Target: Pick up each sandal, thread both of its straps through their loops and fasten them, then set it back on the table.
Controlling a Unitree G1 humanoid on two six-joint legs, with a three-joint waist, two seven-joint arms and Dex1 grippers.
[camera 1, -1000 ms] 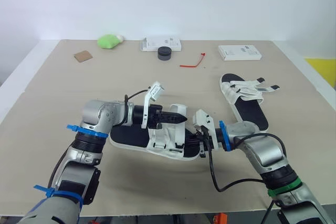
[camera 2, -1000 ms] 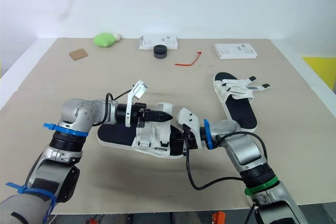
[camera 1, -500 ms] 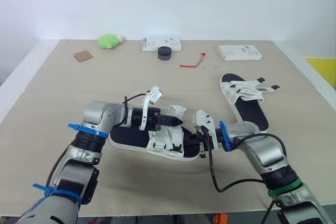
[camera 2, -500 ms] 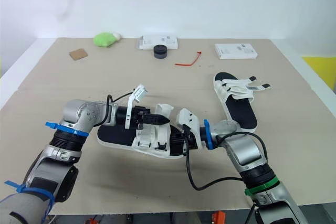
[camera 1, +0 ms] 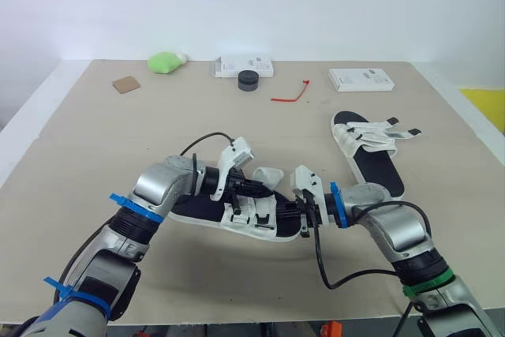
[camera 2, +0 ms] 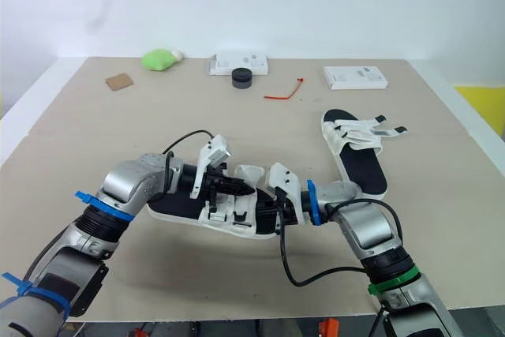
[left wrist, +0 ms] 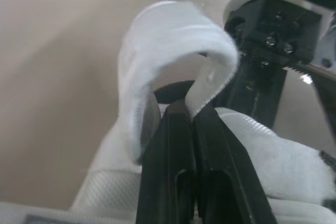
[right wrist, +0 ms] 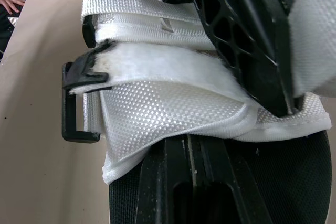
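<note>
Pinching strap (left wrist: 173, 35): left pincer (left wrist: 191, 111); right pincer (right wrist: 189, 142) pressed together at sandal (camera 1: 256, 217).

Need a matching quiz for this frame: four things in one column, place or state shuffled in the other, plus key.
Things:
1. left gripper
2. far sandal
3. red tie
4. green lump

Places or states:
A. back of the table, left part
B. lying flat at the robot's right, unheld
C. jaws shut on the white strap
D. between the black puck and the white box

Pairs: 1-C, 2-B, 3-D, 4-A
</note>
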